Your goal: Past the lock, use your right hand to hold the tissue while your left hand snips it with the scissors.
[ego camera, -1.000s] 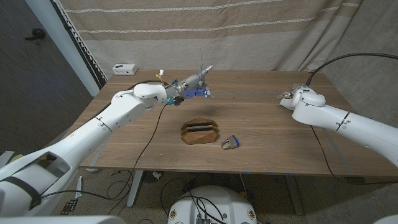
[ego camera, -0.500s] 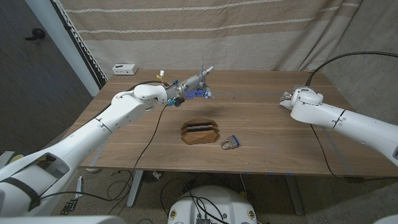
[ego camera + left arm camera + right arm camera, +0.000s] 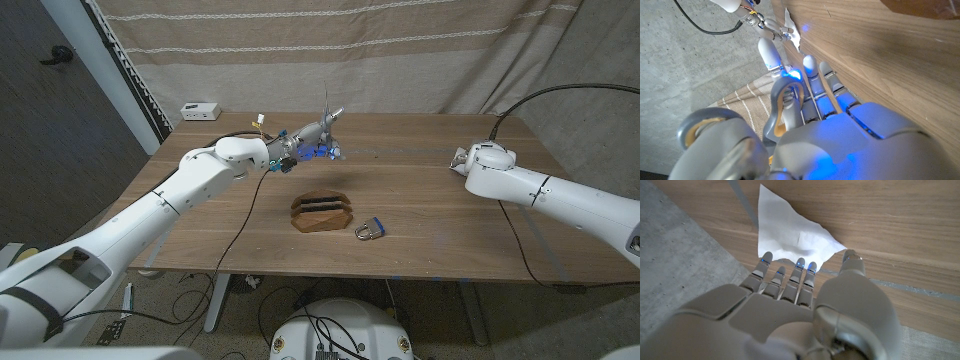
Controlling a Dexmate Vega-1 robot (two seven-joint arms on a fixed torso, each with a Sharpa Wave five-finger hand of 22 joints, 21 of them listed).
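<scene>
Right robot hand (image 3: 790,305) has edged toward tissue (image 3: 790,237), fingers apart, empty; left robot hand (image 3: 305,143) grips scissors (image 3: 327,112). Tissue: light, limp; pinch an edge.

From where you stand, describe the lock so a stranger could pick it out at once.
On the wooden table, look near the front edge, around the middle. Beside the oval wooden holder, on its right, lies the lock. It is small and metal with a shackle loop and a blue-edged silver body, the only blue-and-silver thing lying there.

Lock (image 3: 370,230) right of wood holder (image 3: 322,212); tissue (image 3: 792,237) far right.
</scene>
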